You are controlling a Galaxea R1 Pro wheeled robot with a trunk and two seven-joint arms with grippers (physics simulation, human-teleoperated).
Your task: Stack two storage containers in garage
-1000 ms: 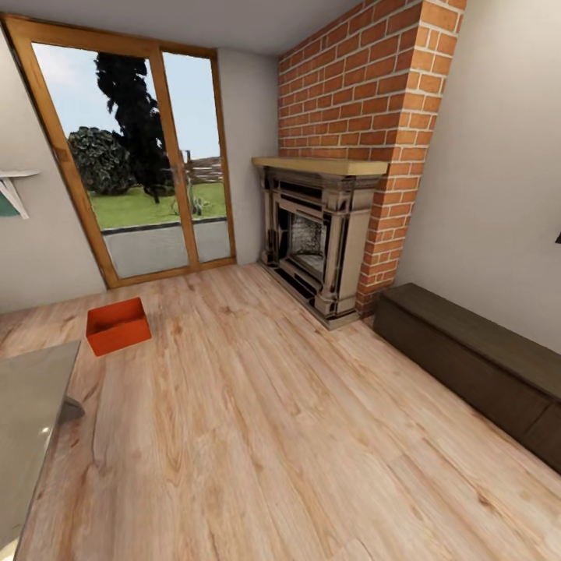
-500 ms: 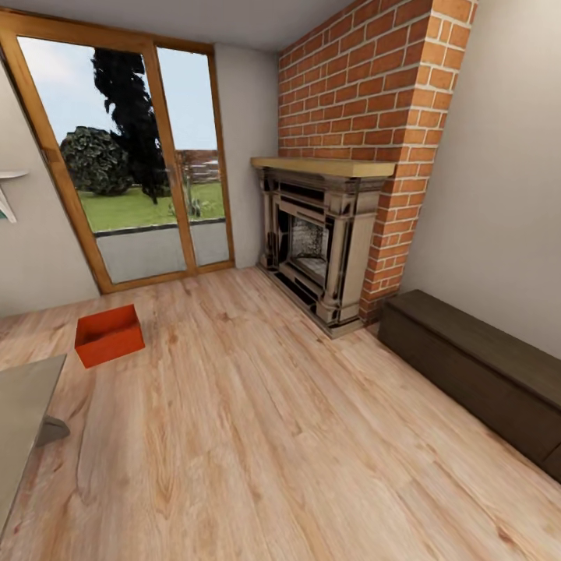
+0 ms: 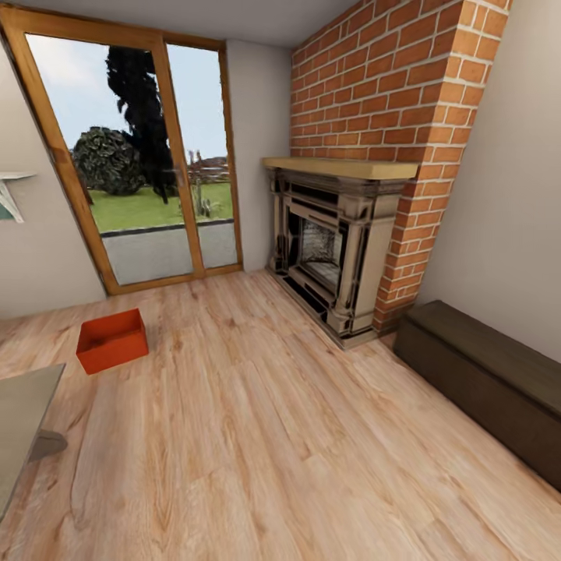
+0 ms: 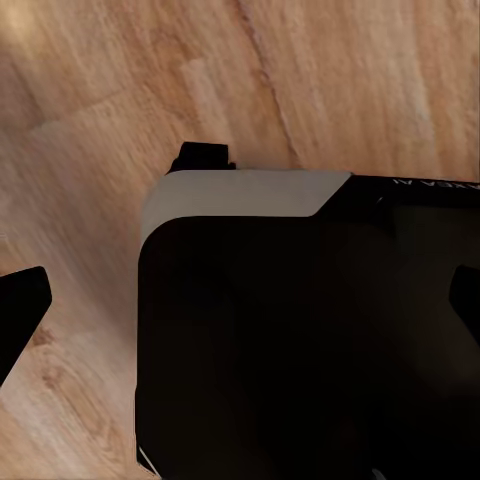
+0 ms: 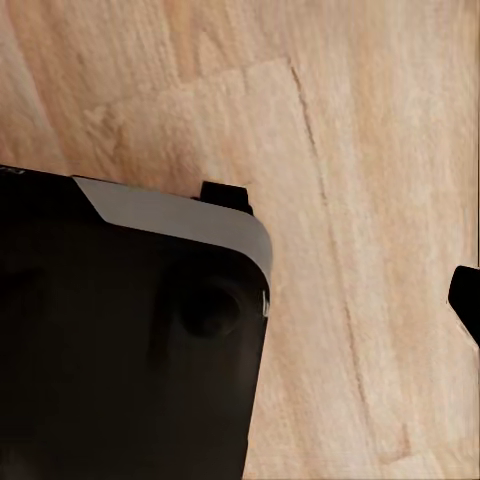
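An orange-red, lidless, thin-walled storage container (image 3: 112, 340) sits on wood planks; both pincers are open and empty.

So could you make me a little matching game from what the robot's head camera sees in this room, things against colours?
Things:
1. box
2. column
3. cabinet
4. floor

Colours:
A. light wood planks
B. dark brown
C. orange-red
D. red brick

Pairs: 1-C, 2-D, 3-B, 4-A
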